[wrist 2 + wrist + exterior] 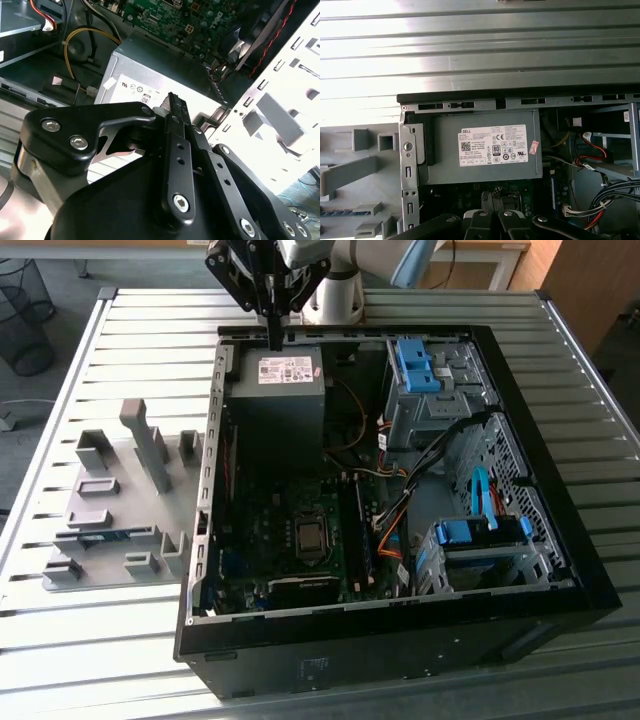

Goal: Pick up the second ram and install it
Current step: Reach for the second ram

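One tool (273, 339), closed and empty, is held near the power supply (280, 382); one ram (105, 537) is seen at the case's (400, 642) nine o'clock, exterior view.

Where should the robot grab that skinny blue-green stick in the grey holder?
Probably from straight above, pinching the two flat sides of the second ram near its middle: it seems to stand on edge in the grey holder, top edge free.

Exterior view: high up, angled down over whole open computer case (400, 645) on slatted desk (140, 335), fairly far. Second wrist view: tight behind end effector (175, 102), facing power supply (150, 65). First wrist view: further back, looking straight down. All three share power supply.
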